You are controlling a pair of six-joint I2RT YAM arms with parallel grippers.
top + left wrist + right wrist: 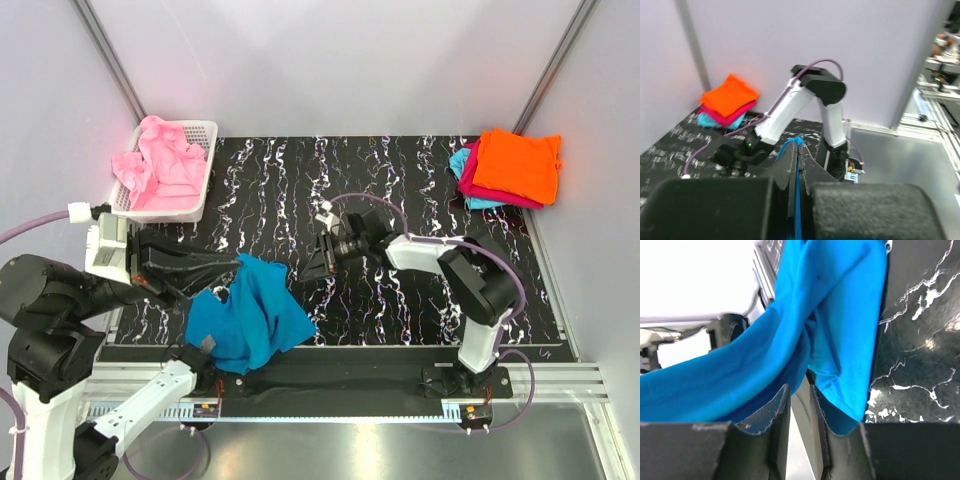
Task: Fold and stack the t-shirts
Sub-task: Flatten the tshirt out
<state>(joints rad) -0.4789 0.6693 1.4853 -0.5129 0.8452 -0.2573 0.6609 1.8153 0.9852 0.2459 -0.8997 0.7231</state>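
the blue shirt [245, 315] hangs in a bunch over the near left side of the table [400, 300]. it is not folded yet. the left tool [796, 155] is pinched tight on its cloth. the right tool [799, 390] is just beside the shirt, its jaws a little apart with nothing in them. three folded shirts [515, 165] sit stacked in the far right corner. pink shirts [165, 165] lie in the basket [205, 150], so i think much is left to do.

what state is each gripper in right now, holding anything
left gripper: closed on the teal-blue t-shirt
right gripper: jaws slightly open, nothing between them, the t-shirt hanging just beyond
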